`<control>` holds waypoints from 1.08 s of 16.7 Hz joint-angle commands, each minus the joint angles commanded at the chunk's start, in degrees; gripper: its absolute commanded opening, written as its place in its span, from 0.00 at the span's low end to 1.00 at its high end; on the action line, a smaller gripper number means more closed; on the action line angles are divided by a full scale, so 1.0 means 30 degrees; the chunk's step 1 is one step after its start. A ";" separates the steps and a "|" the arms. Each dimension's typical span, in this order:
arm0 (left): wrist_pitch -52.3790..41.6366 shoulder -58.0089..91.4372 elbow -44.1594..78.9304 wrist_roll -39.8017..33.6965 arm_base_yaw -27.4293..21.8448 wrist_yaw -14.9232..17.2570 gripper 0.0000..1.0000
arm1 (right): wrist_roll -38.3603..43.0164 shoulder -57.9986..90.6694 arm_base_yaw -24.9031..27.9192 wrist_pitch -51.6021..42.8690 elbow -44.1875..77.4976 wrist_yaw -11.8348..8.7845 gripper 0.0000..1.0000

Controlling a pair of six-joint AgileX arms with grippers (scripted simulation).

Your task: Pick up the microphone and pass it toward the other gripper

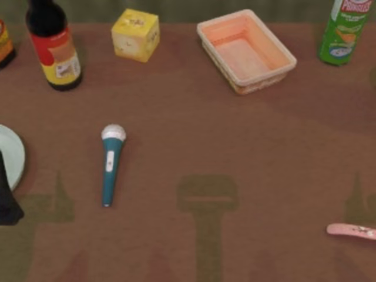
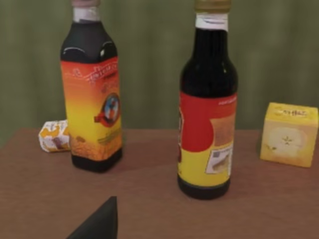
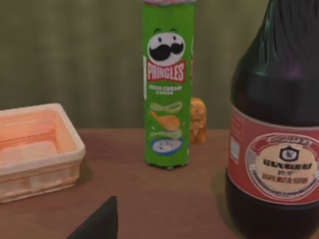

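Observation:
The microphone [image 1: 111, 164] lies flat on the brown table, left of centre in the top view. Its white-grey head points to the far side and its teal handle to the near edge. Nothing touches it, and neither wrist view shows it. My left arm [image 1: 7, 200] shows only as a black shape at the table's left edge, well left of the microphone. One black finger [image 2: 102, 224] of the left gripper juts into its wrist view over bare table, open and holding nothing. The right gripper's finger [image 3: 102, 221] looks the same, and that arm is outside the top view.
Along the far side stand a red-labelled bottle [image 1: 54, 47], a yellow box [image 1: 136, 34], an orange basket [image 1: 230, 17] and a green crisp can [image 1: 342, 29]. A pale plate [image 1: 10, 155] sits at the left edge. A pink flat stick [image 1: 351, 231] lies near right.

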 joint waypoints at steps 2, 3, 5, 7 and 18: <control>-0.0005 0.0007 0.0007 -0.0002 -0.0003 0.0000 1.00 | 0.0000 0.0000 0.0000 0.0000 0.0000 0.0000 1.00; -0.0145 0.0206 0.0197 -0.0063 -0.0078 0.0006 1.00 | 0.0000 0.0000 0.0000 0.0000 0.0000 0.0000 1.00; -0.0822 0.1216 0.1132 -0.0361 -0.0419 0.0006 1.00 | 0.0000 0.0000 0.0000 0.0000 0.0000 0.0000 1.00; -0.1948 0.3046 0.2681 -0.0855 -0.0948 -0.0030 1.00 | 0.0000 0.0000 0.0000 0.0000 0.0000 0.0000 1.00; -1.2025 2.2959 1.5387 -0.4989 -0.5356 -0.0457 1.00 | 0.0000 0.0000 0.0000 0.0000 0.0000 0.0000 1.00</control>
